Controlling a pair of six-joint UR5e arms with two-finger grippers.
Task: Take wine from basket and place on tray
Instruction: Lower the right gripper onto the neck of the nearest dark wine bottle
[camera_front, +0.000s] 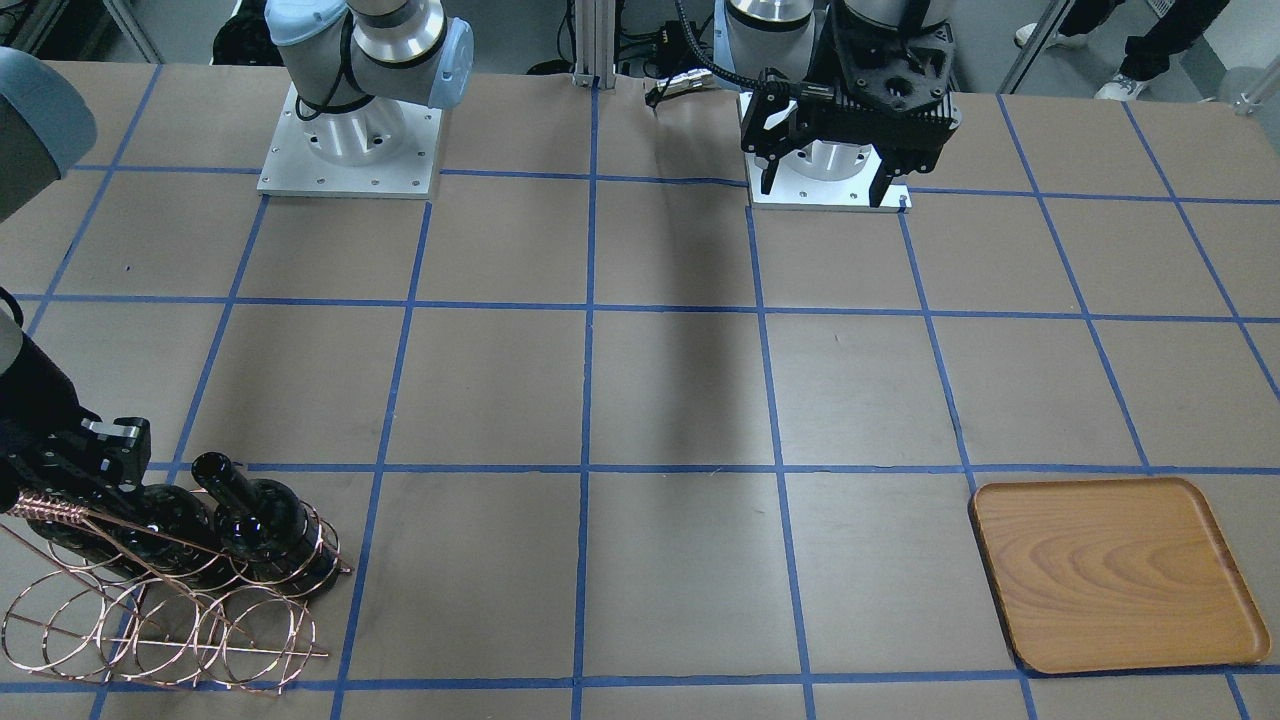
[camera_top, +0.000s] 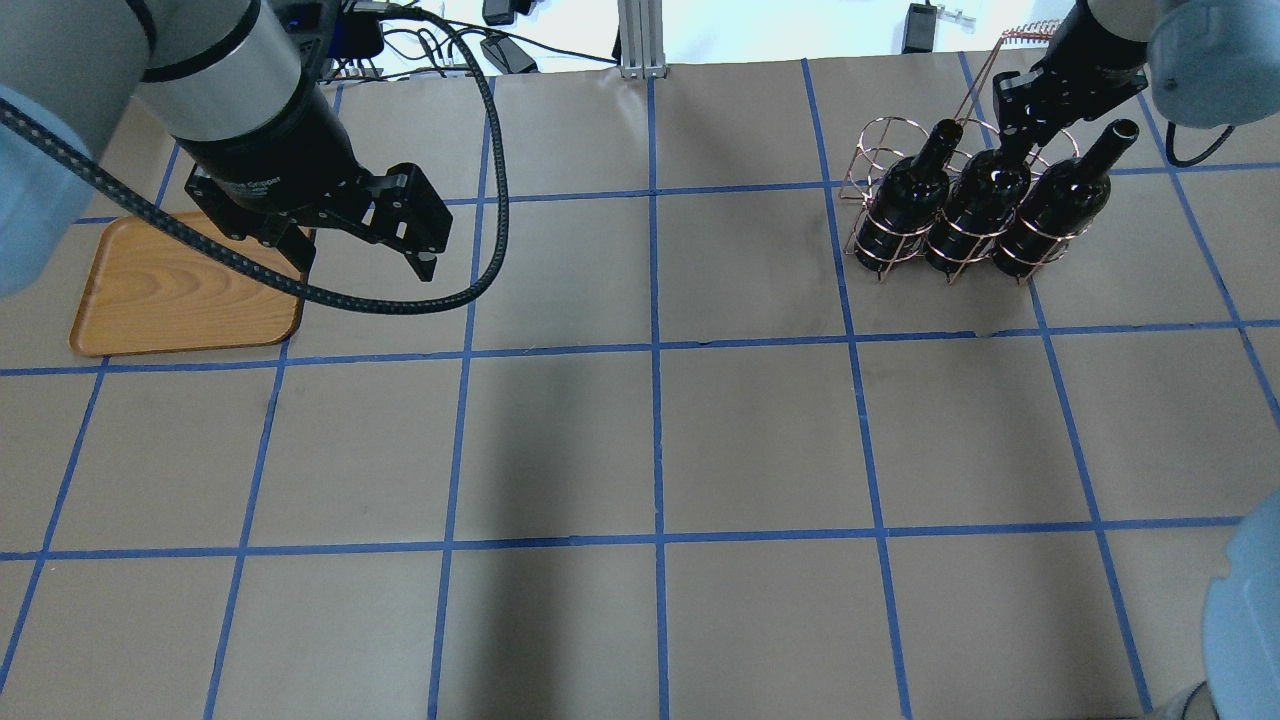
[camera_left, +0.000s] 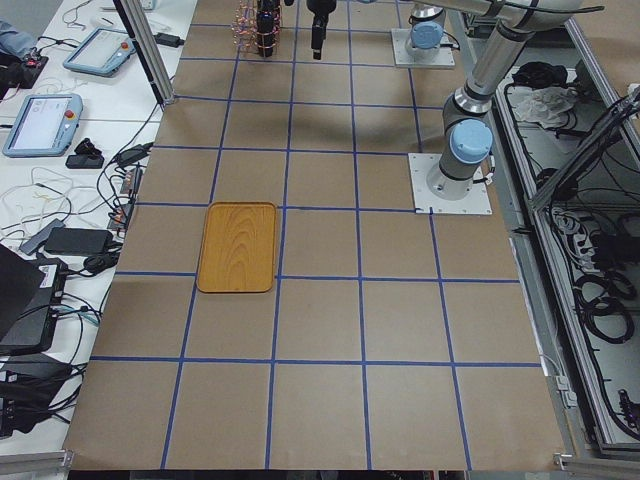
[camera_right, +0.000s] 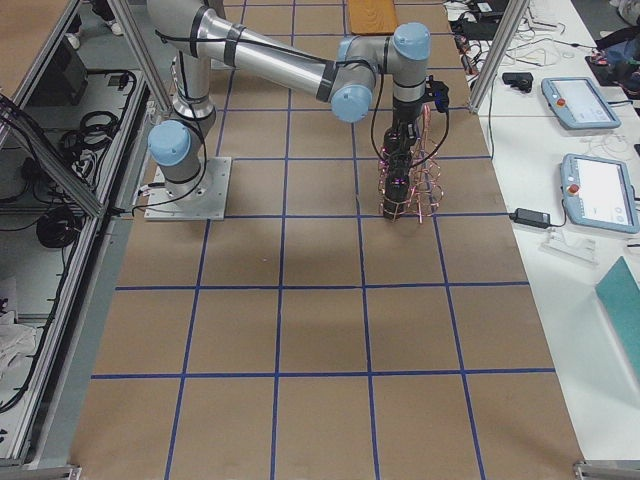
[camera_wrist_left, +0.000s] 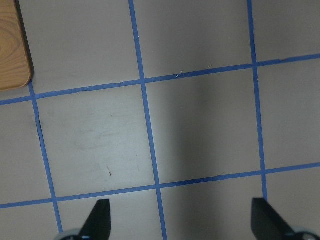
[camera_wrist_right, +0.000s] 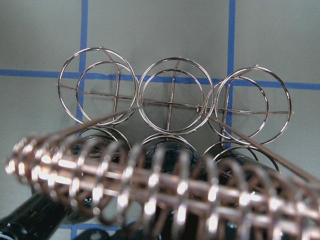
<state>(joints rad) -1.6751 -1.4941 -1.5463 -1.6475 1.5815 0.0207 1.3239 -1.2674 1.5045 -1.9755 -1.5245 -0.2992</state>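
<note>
Three near-black wine bottles stand in the copper wire basket (camera_top: 868, 140) at the far right of the overhead view: one on the left (camera_top: 905, 200), one in the middle (camera_top: 985, 195), one on the right (camera_top: 1060, 200). My right gripper (camera_top: 1018, 150) is down at the middle bottle's neck, which it hides; I cannot tell whether it is shut on it. In the front view the gripper (camera_front: 135, 480) is beside the coiled handle. The wooden tray (camera_top: 170, 300) lies at the far left. My left gripper (camera_top: 365, 265) hangs open and empty above the table, well away from the tray.
The basket's front rings (camera_front: 150, 630) hold nothing. Its coiled handle (camera_wrist_right: 150, 190) crosses the right wrist view close to the camera. The tray (camera_front: 1110, 570) holds nothing. Blue tape lines grid the brown table. Both arm bases stand at the robot's edge.
</note>
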